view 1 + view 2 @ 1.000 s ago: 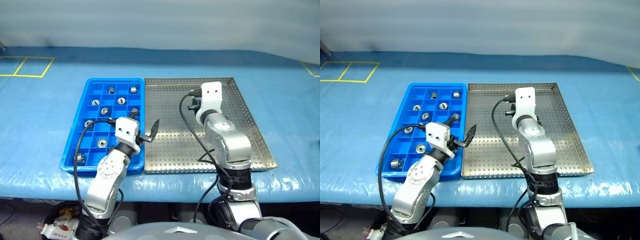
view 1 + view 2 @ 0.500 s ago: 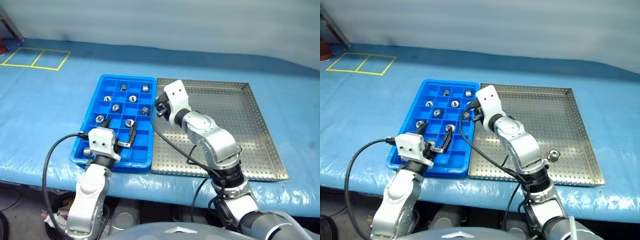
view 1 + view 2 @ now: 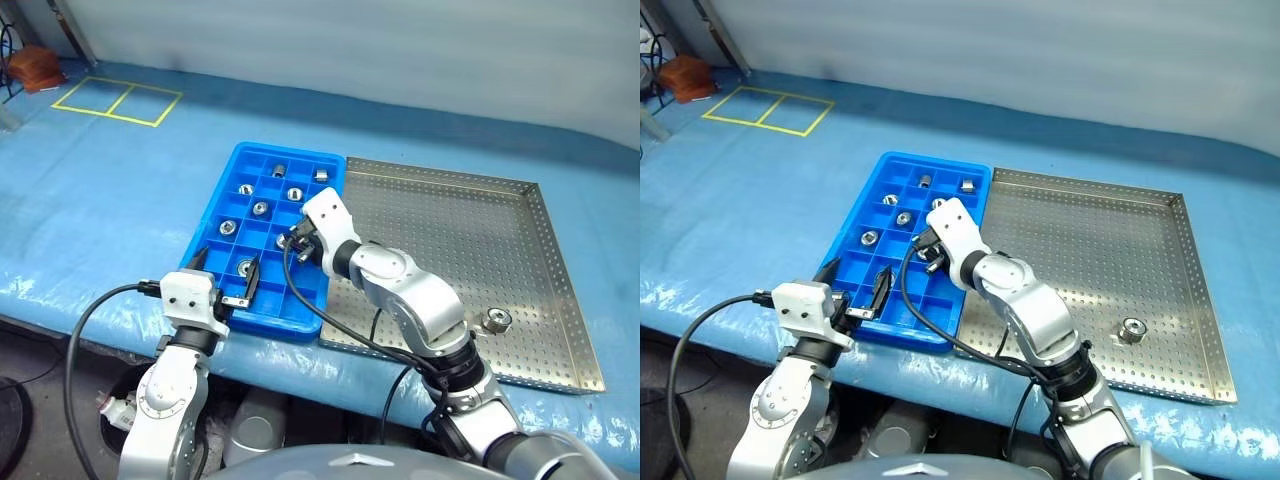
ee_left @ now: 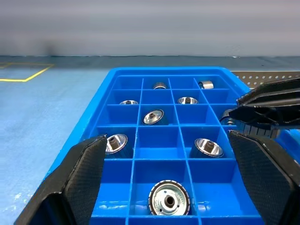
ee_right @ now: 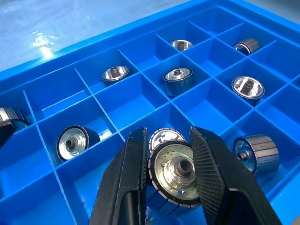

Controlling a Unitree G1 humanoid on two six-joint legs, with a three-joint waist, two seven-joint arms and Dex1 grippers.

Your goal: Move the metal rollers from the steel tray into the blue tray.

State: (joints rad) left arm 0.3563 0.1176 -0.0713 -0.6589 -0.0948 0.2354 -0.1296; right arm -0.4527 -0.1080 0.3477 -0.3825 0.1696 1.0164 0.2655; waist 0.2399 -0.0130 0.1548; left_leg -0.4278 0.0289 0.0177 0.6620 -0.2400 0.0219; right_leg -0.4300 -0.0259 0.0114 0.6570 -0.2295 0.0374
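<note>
Right gripper (image 5: 171,154) clamped on a metal roller (image 5: 175,172), hovering over the blue tray (image 3: 205,252), right column, mid-depth. Not released yet. Left gripper (image 3: 228,280) fingers spread wide, empty, over the tray's near edge. About nine rollers (image 4: 168,200) already sit in compartments. One last roller (image 3: 1131,329) left near the steel tray's (image 3: 1160,215) near right corner. Judging by that: nearly done, this drop plus one more pick.

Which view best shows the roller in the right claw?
The right wrist view: the roller sits large between the right claw's fingers, above the blue tray. In the eye views it is mostly hidden behind the claw; the left wrist view gives a distant side glimpse.
</note>
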